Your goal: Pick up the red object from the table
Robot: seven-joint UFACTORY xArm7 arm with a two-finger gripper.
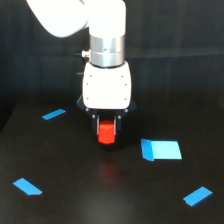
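The red object point(105, 133) is a small bright red-orange block held between the dark fingers of my gripper point(106, 136). The gripper hangs straight down from the white arm at the middle of the exterior view. The block hangs above the black table point(75, 200), with a faint red reflection on the surface below it. The fingers are shut on the block's sides.
Flat blue pieces lie on the table: a thin strip point(53, 114) at the back left, a larger square piece point(160, 149) to the right of the gripper, a small one point(27, 186) at the front left and another point(198, 196) at the front right.
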